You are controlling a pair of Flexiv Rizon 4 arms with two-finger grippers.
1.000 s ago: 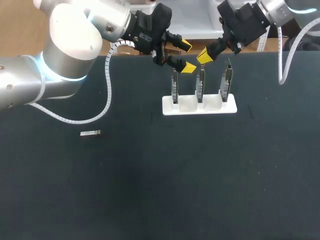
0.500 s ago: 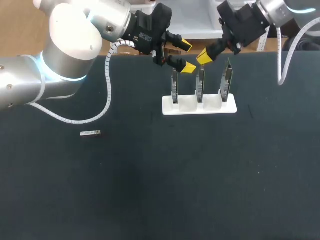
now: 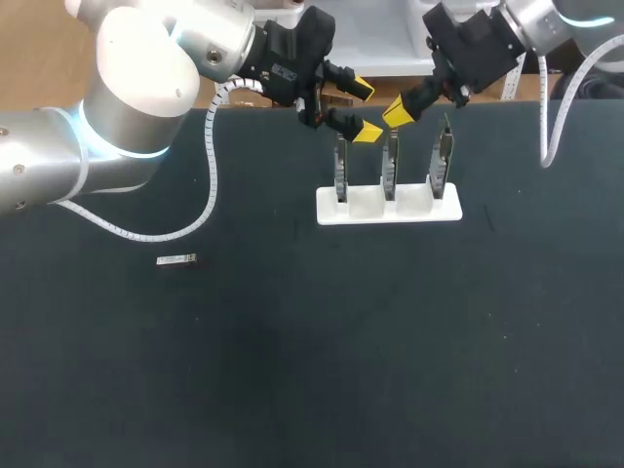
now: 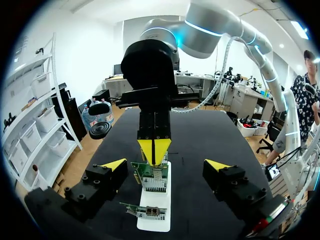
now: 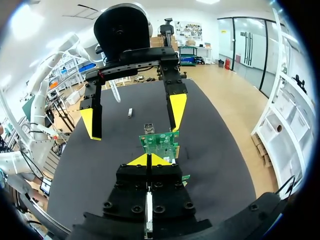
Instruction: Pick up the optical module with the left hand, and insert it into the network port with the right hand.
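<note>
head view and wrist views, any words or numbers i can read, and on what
Label behind the left end effector: white print, too blurred to read.
Boards: markings too small to read.
Module: nothing readable.
No other text shows on the table.

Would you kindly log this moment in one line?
left gripper: open, above stand | right gripper: shut, above stand | optical module: on table, ungrasped

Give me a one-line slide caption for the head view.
Left gripper, open, and right gripper poised above the white board rack; optical module lies apart on the dark table.
</note>
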